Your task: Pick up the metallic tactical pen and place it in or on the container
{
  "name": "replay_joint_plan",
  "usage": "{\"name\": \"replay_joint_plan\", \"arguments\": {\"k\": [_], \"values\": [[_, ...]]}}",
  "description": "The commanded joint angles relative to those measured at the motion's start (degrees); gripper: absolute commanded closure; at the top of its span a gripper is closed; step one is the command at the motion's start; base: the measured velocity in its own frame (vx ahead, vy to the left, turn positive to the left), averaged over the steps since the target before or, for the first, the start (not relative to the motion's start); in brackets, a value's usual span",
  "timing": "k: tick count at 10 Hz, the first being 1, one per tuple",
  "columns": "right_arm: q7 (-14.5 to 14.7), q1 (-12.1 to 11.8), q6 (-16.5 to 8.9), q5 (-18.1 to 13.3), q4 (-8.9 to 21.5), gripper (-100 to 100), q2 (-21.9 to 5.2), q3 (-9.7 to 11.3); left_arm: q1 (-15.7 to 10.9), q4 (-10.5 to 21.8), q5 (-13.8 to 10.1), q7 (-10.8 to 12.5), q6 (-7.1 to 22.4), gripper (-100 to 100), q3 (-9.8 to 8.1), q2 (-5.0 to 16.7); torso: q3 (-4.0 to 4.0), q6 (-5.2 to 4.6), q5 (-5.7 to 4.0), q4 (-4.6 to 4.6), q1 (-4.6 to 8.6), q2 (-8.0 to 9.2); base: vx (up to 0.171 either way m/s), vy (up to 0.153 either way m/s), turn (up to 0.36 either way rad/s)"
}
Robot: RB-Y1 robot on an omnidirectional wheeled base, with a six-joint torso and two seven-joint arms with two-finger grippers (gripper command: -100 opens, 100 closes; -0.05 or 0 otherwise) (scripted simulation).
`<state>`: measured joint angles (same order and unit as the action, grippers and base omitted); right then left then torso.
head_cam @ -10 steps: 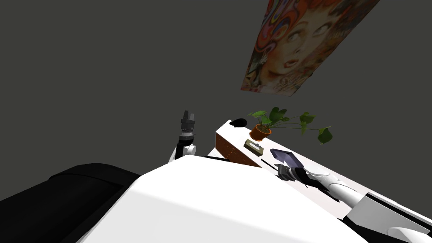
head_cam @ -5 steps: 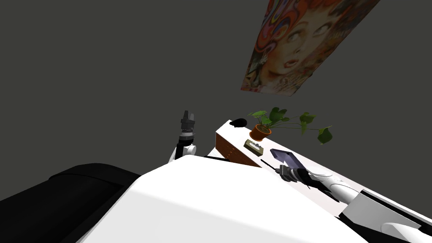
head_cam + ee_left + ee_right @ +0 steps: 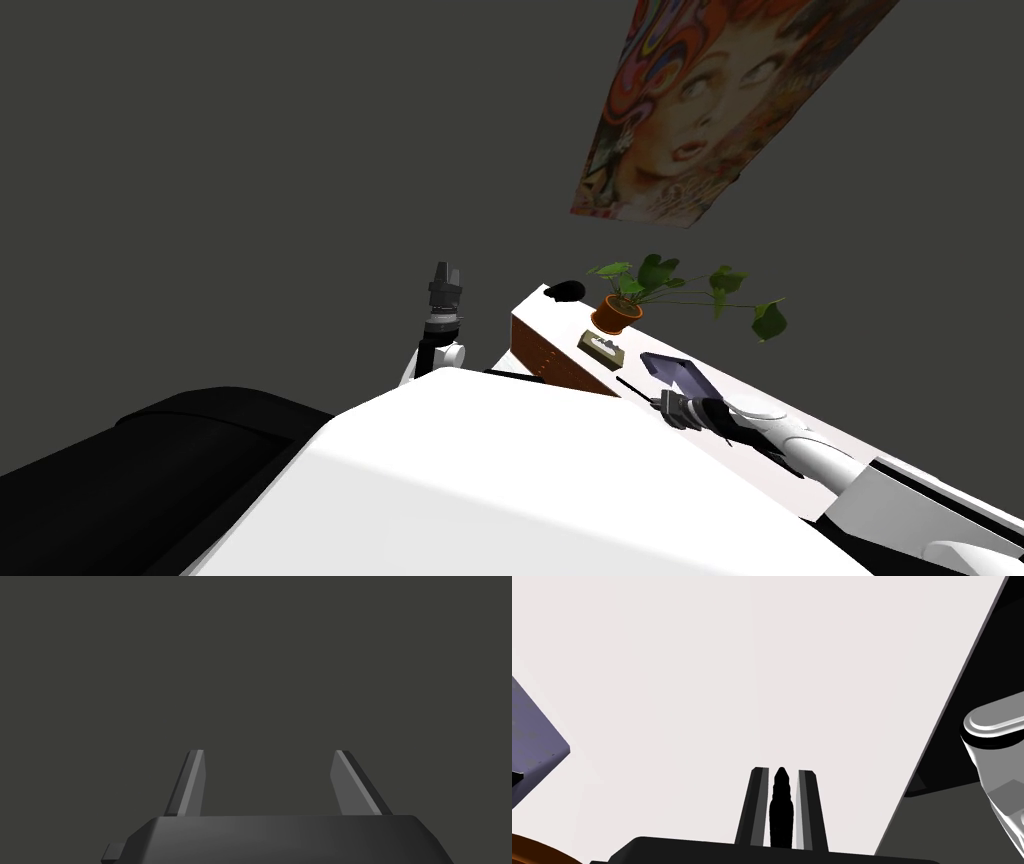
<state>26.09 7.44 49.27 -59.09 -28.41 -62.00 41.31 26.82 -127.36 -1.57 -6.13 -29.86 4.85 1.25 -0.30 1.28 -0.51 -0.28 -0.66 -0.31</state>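
Observation:
A thin black pen (image 3: 635,388) lies low over the white tabletop (image 3: 712,676), with my right gripper (image 3: 662,402) at its near end. In the right wrist view the right gripper (image 3: 782,770) is shut on the pen (image 3: 780,811), whose pointed tip sticks up between the two fingers. The container, a dull purple open box (image 3: 678,372), stands just beyond the gripper, and its corner (image 3: 532,741) shows beside the hand. My left gripper (image 3: 443,268) is raised off to the left, away from the table. Its fingers stand open and empty in the left wrist view (image 3: 269,752).
Further along the tabletop sit a small tan box (image 3: 601,348), a potted plant (image 3: 615,312) with long leafy stems, and a black object (image 3: 566,291) at the far end. The cabinet's brown side (image 3: 550,362) faces me. A colourful poster (image 3: 700,110) hangs on the grey wall.
My right gripper's fingers have shut on the pen, and the hand has shifted slightly. The left arm has not moved.

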Motion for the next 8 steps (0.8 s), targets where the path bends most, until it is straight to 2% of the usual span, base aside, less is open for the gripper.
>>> {"name": "replay_joint_plan", "arguments": {"k": [1, 2, 4, 5, 7, 8], "values": [[-1.72, 0.46, 0.74, -2.6, -0.91, 100, 0.44, -1.03, 0.0, 0.0, 0.0, 0.0, 0.0, 0, 0.0, 0.0, 0.0, 0.0, 0.0, 0.0, 0.0, 0.0, 0.004, 0.006, -0.018], [-3.76, 0.45, 1.62, -4.42, -3.07, 100, 0.93, -3.4, 0.0, 0.0, 0.0, 0.0, 0.0, 0, 0.0, 0.0, -0.03, 0.03, -0.04, -0.01, 0.01, -0.04, -0.004, -0.014, -0.094], [-4.77, 0.45, 1.62, -7.12, -3.71, 100, 0.93, -3.4, 0.0, 0.0, 0.0, 0.0, 0.0, 0, 0.0, 0.0, -0.02, 0.02, -0.05, -0.02, 0.09, -0.02, -0.006, -0.009, -0.012], [-7.36, 0.44, 2.49, -9.19, -6.27, 100, 1.42, -5.78, 0.0, 0.0, 0.0, 0.0, 0.0, 0, 0.0, 0.0, -0.03, 0.0, -0.05, -0.03, 0.09, -0.02, -0.013, -0.025, -0.089], [-7.82, 0.44, 2.49, -11.63, -6.52, 100, 1.42, -5.78, 0.0, 0.0, 0.0, 0.0, 0.0, 0, 0.0, 0.0, -0.01, -0.02, -0.08, -0.03, 0.16, 0.02, -0.01, -0.017, -0.038], [-10.35, 0.43, 3.37, -13.76, -9.02, 100, 1.9, -8.16, 0.0, 0.0, 0.0, 0.0, 0.0, 0, 0.0, 0.0, -0.02, 0.0, -0.08, -0.03, 0.13, 0.0, -0.012, -0.025, -0.098]]}}
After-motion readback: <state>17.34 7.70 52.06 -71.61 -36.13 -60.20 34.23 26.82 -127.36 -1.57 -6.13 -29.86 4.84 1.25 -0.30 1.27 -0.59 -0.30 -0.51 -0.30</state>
